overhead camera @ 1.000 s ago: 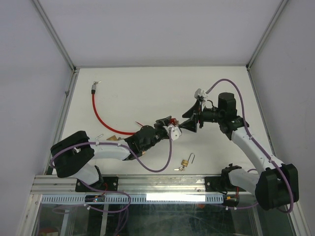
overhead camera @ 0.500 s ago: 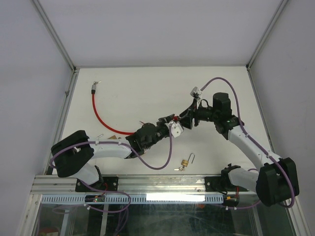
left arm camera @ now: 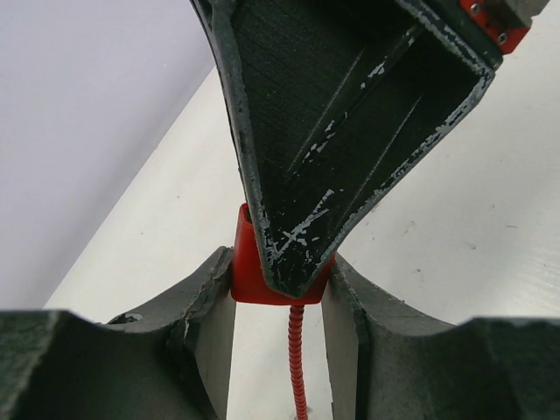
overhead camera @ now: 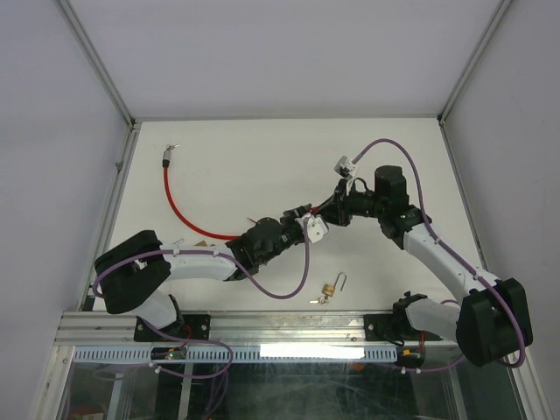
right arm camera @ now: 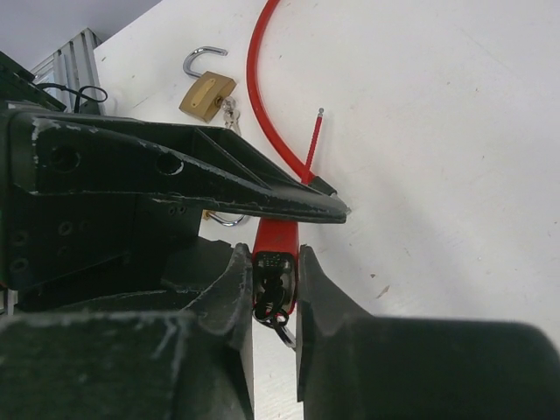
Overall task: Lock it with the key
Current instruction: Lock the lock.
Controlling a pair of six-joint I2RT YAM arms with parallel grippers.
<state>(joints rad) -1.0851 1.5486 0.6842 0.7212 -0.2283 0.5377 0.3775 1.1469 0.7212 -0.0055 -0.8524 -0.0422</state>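
The red lock body (left arm camera: 249,276) sits between my left gripper's (left arm camera: 278,262) fingers, held shut on it above the table, with its red cable (left arm camera: 299,376) trailing down. In the right wrist view my right gripper (right arm camera: 276,267) is shut on the black-headed key (right arm camera: 274,280), which sticks out of the lock's red end (right arm camera: 278,234); a small ring hangs below it. Seen from the top, the left gripper (overhead camera: 300,220) and right gripper (overhead camera: 322,213) meet tip to tip at mid-table. A separate, thicker red cable (overhead camera: 175,206) curves away to a metal end (overhead camera: 166,156) at the back left.
A brass padlock (overhead camera: 330,287) with an open shackle and keys lies near the front edge between the arm bases. Another brass padlock (right arm camera: 207,94) lies beside the thicker cable, under the left arm. Metal frame rails (overhead camera: 114,201) border the table.
My right gripper moved left onto the lock's end and its fingers closed from wide apart onto the key. The left gripper kept its hold and shifted slightly.
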